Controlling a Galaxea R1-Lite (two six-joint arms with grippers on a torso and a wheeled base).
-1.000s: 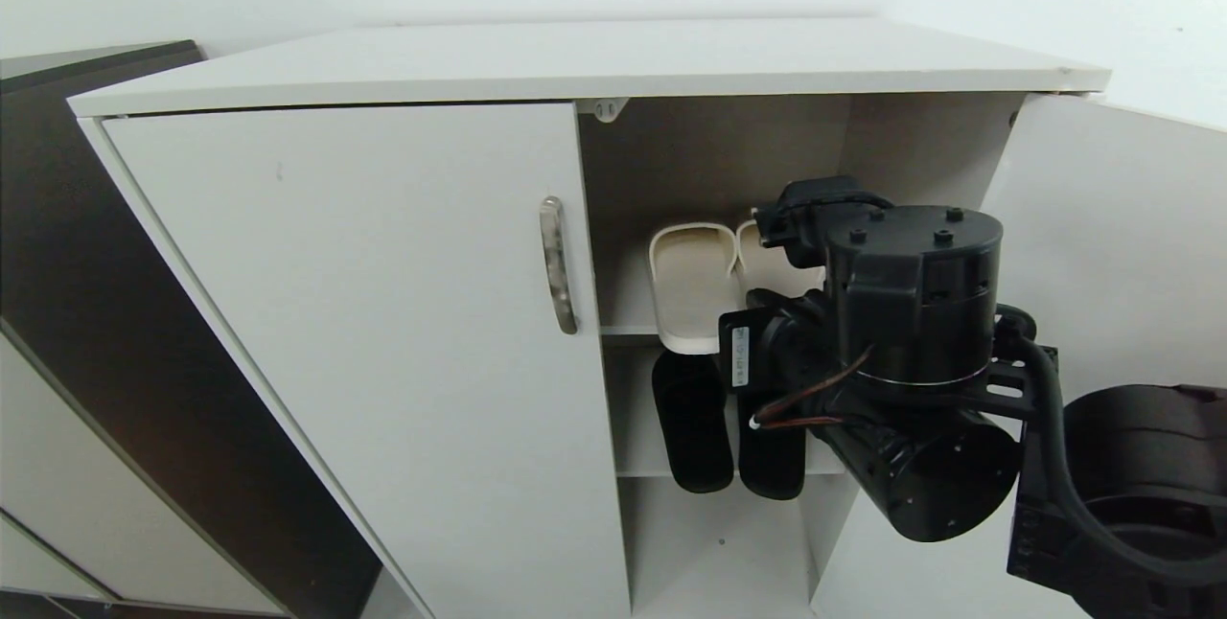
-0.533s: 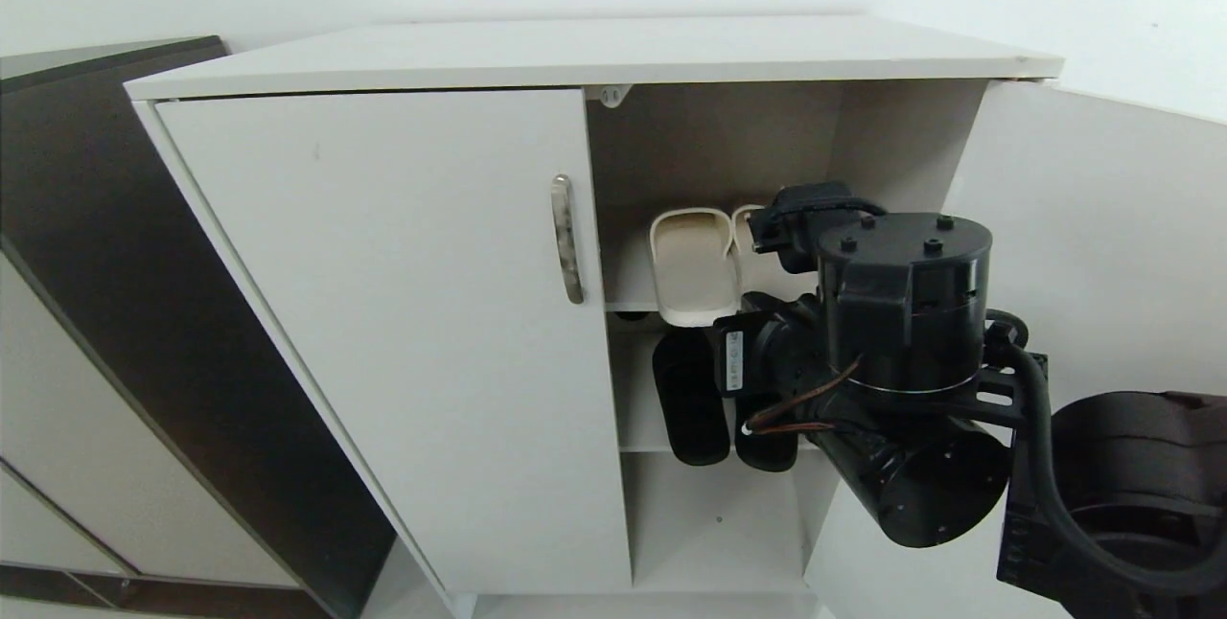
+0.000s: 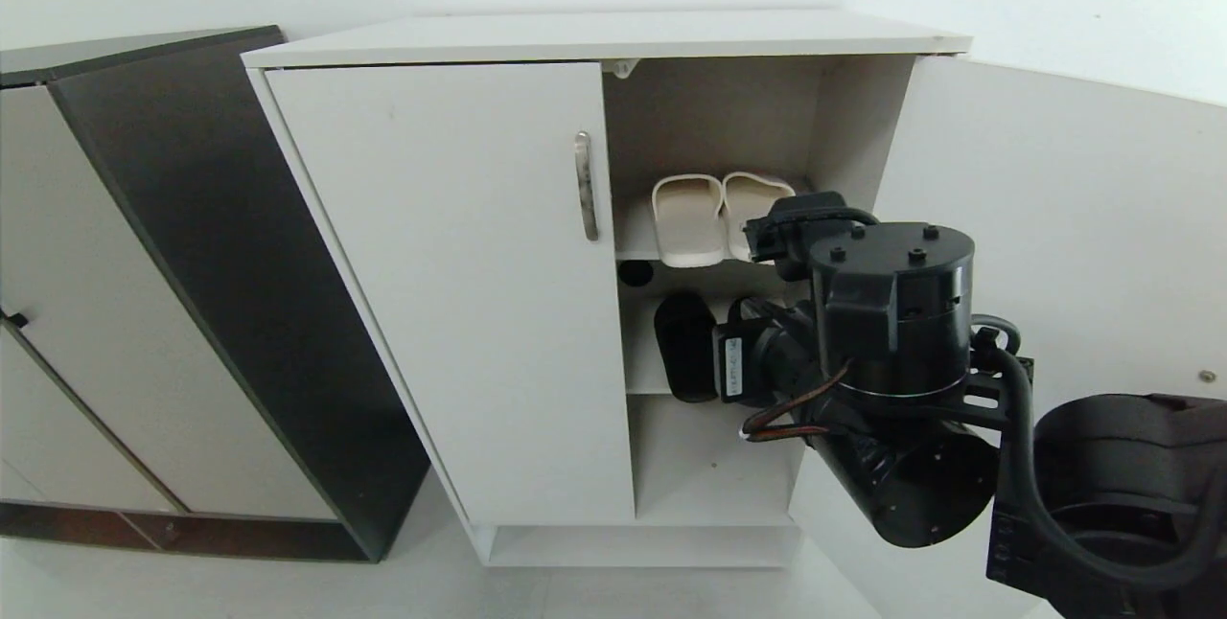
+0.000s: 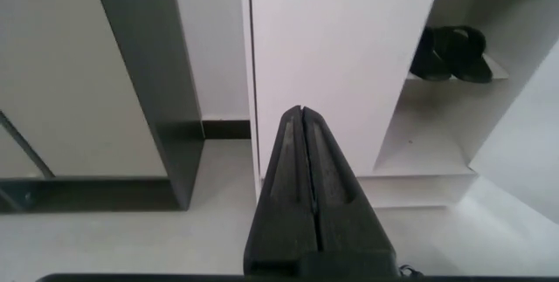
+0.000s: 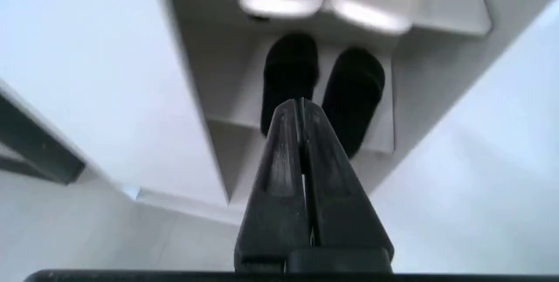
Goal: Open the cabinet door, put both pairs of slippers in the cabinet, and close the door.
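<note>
The white cabinet (image 3: pixel 594 30) stands with its right door (image 3: pixel 1054 217) swung wide and its left door (image 3: pixel 451 264) closed. A cream pair of slippers (image 3: pixel 688 217) lies on the upper shelf, and a black pair (image 3: pixel 684 343) lies on the shelf below. My right arm (image 3: pixel 882 360) hangs in front of the open half, covering part of the black pair. In the right wrist view my right gripper (image 5: pixel 302 107) is shut and empty, a short way out from the black slippers (image 5: pixel 291 77). My left gripper (image 4: pixel 301 112) is shut and empty, low before the closed door (image 4: pixel 341 46).
Another cabinet with a dark side panel (image 3: pixel 192 264) stands close on the left. Pale floor (image 3: pixel 288 581) spreads in front. The open door takes up the room on the right. The cabinet's bottom compartment (image 3: pixel 709 466) holds nothing.
The head view has drawn back from the cabinet, so more floor and the neighbouring cabinet show. Both pairs of slippers stay on their shelves. The right arm sits farther out from the shelves.
</note>
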